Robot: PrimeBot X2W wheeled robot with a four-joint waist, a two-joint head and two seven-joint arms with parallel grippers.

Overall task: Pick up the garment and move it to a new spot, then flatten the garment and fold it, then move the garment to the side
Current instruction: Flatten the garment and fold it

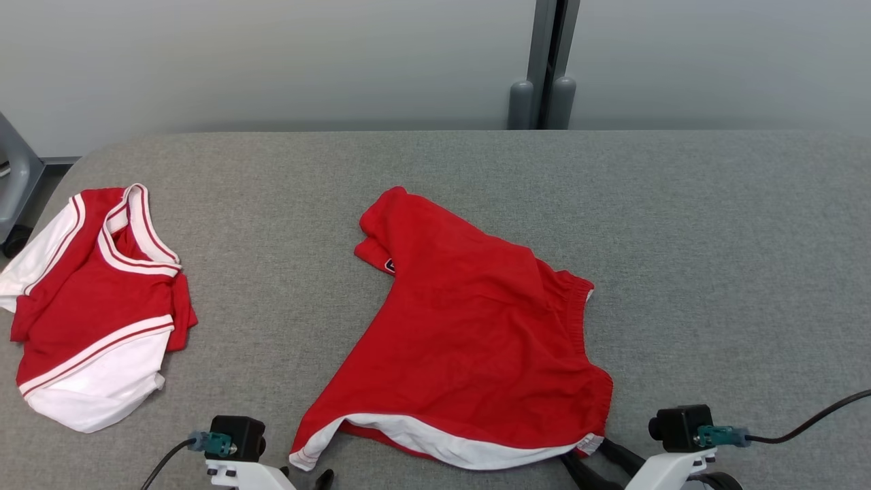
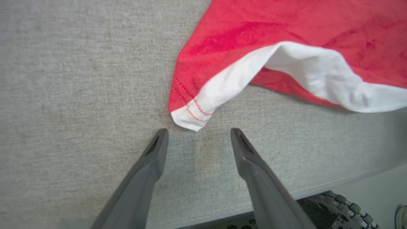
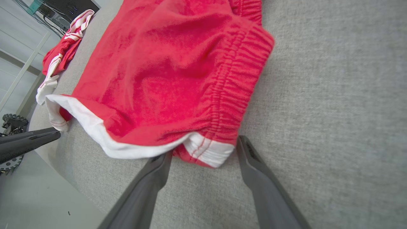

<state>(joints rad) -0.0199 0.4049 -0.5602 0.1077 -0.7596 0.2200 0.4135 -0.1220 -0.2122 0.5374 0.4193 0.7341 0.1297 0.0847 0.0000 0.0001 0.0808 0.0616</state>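
While both are wide open and hold nothing, the left gripper (image 2: 199, 130) points at a corner of the red shorts (image 1: 469, 327) on the table (image 1: 714, 238). The right gripper (image 3: 205, 146) has another corner between its fingers.

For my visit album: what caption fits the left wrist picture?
Open left gripper poised just short of a white-hemmed corner of the red shorts on the grey table.

The head view looks down across the grey table (image 1: 476, 163); both wrist views, low and close, share the red shorts (image 3: 165, 63).
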